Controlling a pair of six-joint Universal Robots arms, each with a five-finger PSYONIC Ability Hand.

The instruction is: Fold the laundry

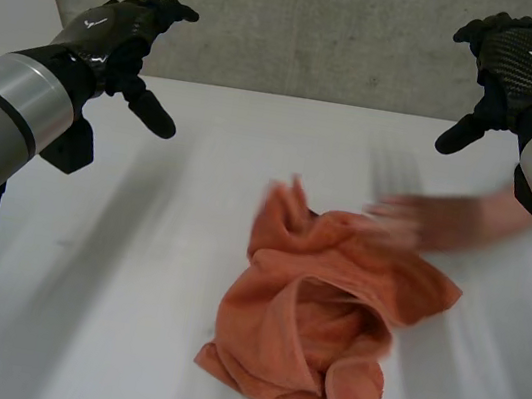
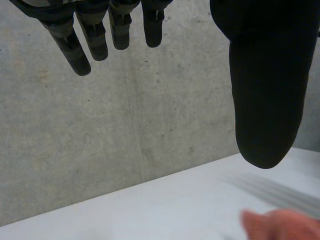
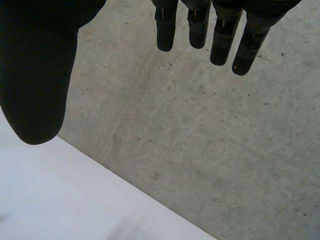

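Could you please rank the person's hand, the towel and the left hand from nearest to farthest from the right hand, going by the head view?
From the right hand:
1. The person's hand, just below it, at the towel's far edge.
2. The towel, crumpled at mid-table.
3. The left hand, raised on the opposite side.

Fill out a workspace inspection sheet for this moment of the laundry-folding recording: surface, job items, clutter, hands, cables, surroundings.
Surface: white table, no stains or marks seen.
Job's things: one orange towel, crumpled in a heap near the middle of the table, not folded.
Clutter: no stray objects seen; a person's hand, blurred, reaches in from the robot's right to the towel's far edge; contact cannot be told.
Hands: left hand and right hand are both raised above the table, open, holding nothing, apart from the towel.
Cables: black ones hanging from the left arm.
Surroundings: grey concrete wall behind the table.
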